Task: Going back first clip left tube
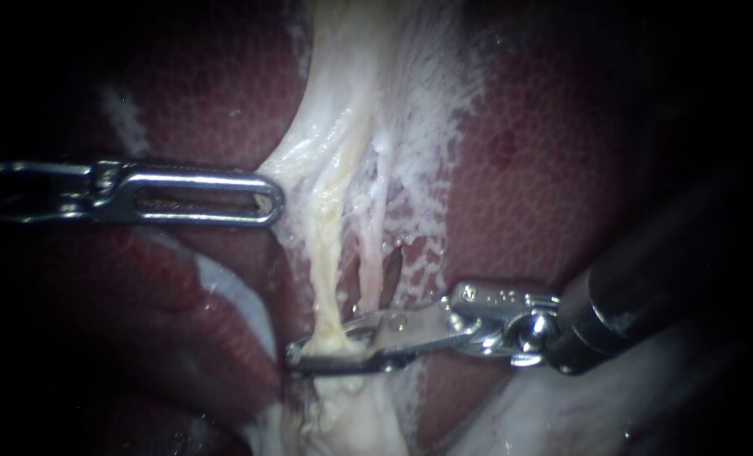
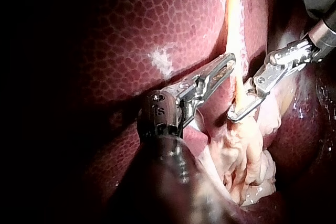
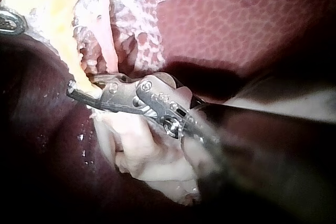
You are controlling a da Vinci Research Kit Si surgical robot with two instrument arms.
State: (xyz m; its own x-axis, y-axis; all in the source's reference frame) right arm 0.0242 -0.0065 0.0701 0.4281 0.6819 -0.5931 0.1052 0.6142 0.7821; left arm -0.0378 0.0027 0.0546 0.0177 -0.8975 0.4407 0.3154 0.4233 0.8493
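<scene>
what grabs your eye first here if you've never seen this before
The pale yellowish tube stands out first, running down the middle of the endoscope view between dark red stretches of liver. The right instrument comes in from the lower right, its shiny tip at the tube low down. The left instrument lies level from the left, its slotted tip at the edge of the pale tissue higher up.

It has the look of a surgical training lab. Mottled dark-red liver (image 1: 562, 169) fills every view, and a pale, stringy tube (image 1: 330, 245) runs across it. The slender steel left instrument (image 1: 267, 198) and right instrument (image 1: 322, 346) reach in under a close, bright light. Everything beyond is dark.
</scene>
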